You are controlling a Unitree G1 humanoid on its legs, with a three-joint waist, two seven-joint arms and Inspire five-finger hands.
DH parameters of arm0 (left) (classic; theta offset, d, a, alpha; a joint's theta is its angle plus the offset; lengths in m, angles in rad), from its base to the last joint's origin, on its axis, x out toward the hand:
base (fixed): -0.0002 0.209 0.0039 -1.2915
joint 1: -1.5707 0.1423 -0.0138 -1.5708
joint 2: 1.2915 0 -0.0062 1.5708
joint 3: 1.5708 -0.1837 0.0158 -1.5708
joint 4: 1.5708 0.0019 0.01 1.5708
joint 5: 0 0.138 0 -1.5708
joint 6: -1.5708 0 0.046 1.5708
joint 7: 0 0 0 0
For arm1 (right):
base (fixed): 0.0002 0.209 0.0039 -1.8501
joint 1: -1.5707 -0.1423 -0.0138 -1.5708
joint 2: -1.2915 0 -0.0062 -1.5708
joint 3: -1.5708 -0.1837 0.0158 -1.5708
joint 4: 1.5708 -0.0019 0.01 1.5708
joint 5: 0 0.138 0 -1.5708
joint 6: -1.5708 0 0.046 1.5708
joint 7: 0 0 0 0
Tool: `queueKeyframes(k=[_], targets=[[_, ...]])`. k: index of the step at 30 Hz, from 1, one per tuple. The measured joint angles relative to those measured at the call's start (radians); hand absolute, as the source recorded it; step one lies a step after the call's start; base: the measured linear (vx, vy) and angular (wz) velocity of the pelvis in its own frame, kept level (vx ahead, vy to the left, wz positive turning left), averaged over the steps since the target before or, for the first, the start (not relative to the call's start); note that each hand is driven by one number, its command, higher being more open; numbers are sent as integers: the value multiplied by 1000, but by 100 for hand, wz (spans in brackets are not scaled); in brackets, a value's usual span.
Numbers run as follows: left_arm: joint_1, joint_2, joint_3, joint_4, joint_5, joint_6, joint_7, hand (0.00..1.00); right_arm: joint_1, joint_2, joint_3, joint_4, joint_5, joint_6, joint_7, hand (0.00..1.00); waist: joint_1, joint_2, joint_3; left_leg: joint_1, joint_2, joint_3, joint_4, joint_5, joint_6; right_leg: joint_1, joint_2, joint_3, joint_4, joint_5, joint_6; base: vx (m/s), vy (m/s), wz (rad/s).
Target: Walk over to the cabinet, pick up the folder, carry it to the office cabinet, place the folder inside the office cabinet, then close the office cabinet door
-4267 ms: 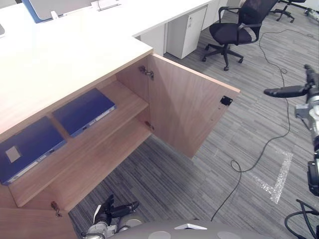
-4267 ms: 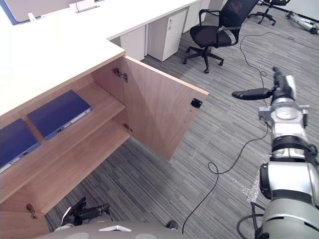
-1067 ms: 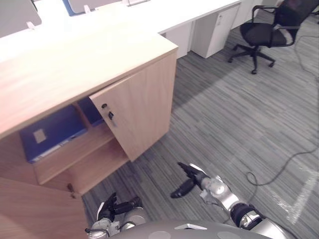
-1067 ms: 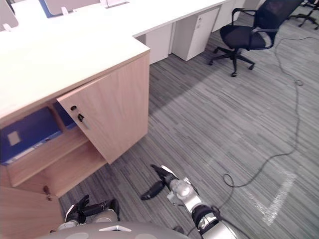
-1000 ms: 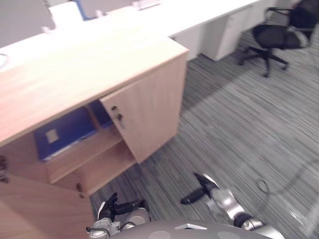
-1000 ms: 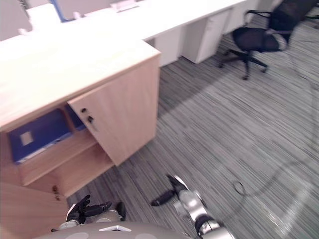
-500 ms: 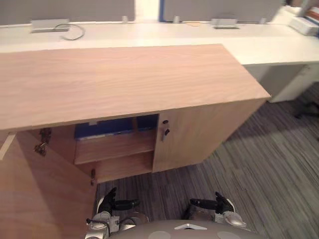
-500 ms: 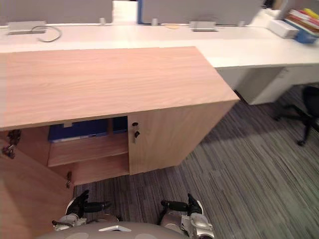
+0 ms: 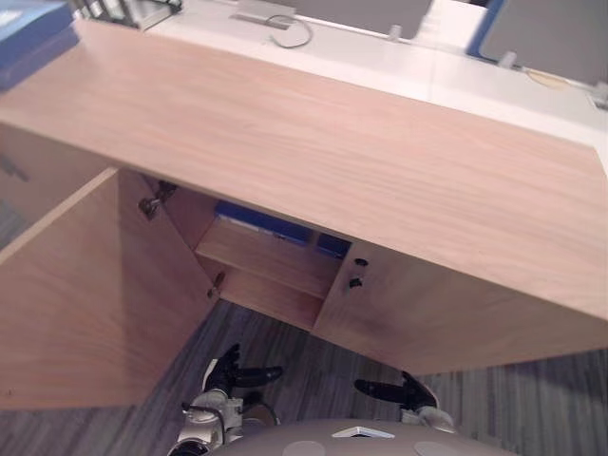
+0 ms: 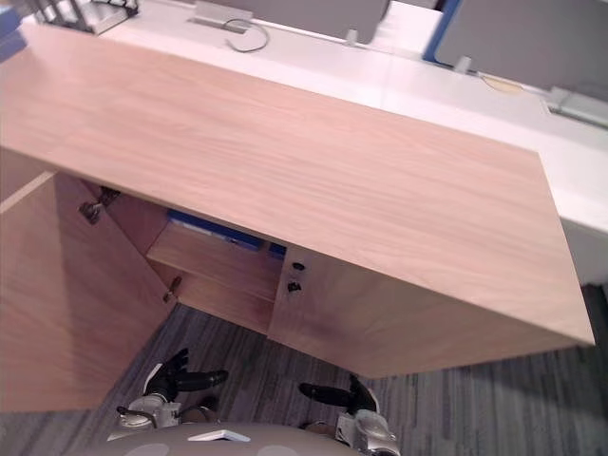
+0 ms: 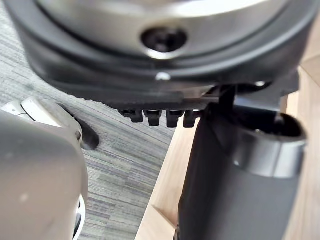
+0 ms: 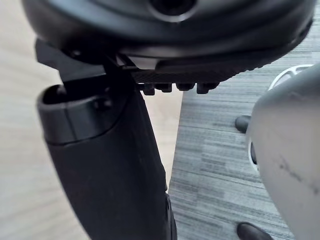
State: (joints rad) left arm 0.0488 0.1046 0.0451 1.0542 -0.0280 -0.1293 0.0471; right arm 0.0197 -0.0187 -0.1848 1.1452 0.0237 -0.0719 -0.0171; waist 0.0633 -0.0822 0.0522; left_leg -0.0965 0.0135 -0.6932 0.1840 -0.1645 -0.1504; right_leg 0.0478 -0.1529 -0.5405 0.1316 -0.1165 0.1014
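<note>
Hands first: the left hand (image 9: 228, 375) and the right hand (image 9: 404, 389) both hang low at the near edge of the head views, over the grey carpet (image 9: 309, 359). Their fingers are stretched out loose and point toward each other, and there's nothing in either one. The wrist views agree: a row of fingertips and a thumb, with carpet and wood past them.

Next up is the wooden cabinet (image 9: 475, 332). Its left door (image 9: 85, 294) stands wide open toward the robot, with a hinge (image 9: 149, 202) showing on the inside wall. Its right door (image 9: 446, 318) is shut, with a small lock (image 9: 356, 274) near the upper inner corner. The open half has 2 levels split by a shelf (image 9: 271, 264).

The blue folder (image 9: 261, 220) lies flat on that shelf, tucked under the cabinet top (image 9: 313, 157) so just its front edge shows. A second bit of blue (image 9: 332, 245) peeks out right beside it, against the edge of the shut door — can't tell if it's another folder.

Past the cabinet top runs a white desk (image 9: 380, 65) with a looped cable (image 9: 290, 33) and grey panels (image 9: 551, 33) behind it. A blue stack (image 9: 33, 33) sits at the far left corner.
</note>
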Motion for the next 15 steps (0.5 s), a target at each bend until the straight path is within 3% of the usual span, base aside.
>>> queueKeyframes(k=[4,9,10,11,12,13,14,15], targets=[[-1,1,5,-4,-3,-3,12,100,-16,-1,52,0,-9,-1,2,100,18,-1,3,-1,-43,-46,36,1,-1,74,-2,-42,-55,9,6,14,40,55],[10,-13,46,-39,-44,-14,17,100,-74,-7,129,26,-9,-7,8,100,62,24,30,-37,-46,-88,62,15,-26,94,26,-108,-65,7,4,-103,-23,47],[14,-20,48,-77,-53,-21,17,100,-97,-15,146,32,-9,-7,8,100,76,32,59,-51,-47,-91,72,30,-32,95,34,-124,-62,8,0,-135,-12,49],[19,-23,48,-98,-58,-23,17,100,-111,-19,157,38,-10,-8,7,100,82,35,73,-63,-52,-85,78,43,-36,94,35,-137,-61,8,-2,-177,12,73],[26,-24,47,-136,-57,-23,14,100,-136,-25,159,58,-17,-10,6,100,86,36,92,-99,-59,-4,75,92,-22,86,35,-153,-61,-5,-22,-158,81,92],[31,-25,44,-167,-55,-24,14,100,-158,-36,159,75,-24,-10,3,100,82,36,107,-136,-38,188,53,132,67,72,23,-165,-62,-11,-35,-126,106,97],[33,-25,48,-178,-50,-23,14,100,-163,-41,160,75,-37,-11,1,100,82,34,111,-151,-11,329,56,108,148,59,18,-187,-60,-7,-41,-109,61,80],[32,-18,56,-194,-47,-21,15,100,-180,-47,171,74,-54,-12,-2,100,91,38,114,-233,77,580,144,84,207,24,15,-212,-40,-4,-46,-14,46,56]])
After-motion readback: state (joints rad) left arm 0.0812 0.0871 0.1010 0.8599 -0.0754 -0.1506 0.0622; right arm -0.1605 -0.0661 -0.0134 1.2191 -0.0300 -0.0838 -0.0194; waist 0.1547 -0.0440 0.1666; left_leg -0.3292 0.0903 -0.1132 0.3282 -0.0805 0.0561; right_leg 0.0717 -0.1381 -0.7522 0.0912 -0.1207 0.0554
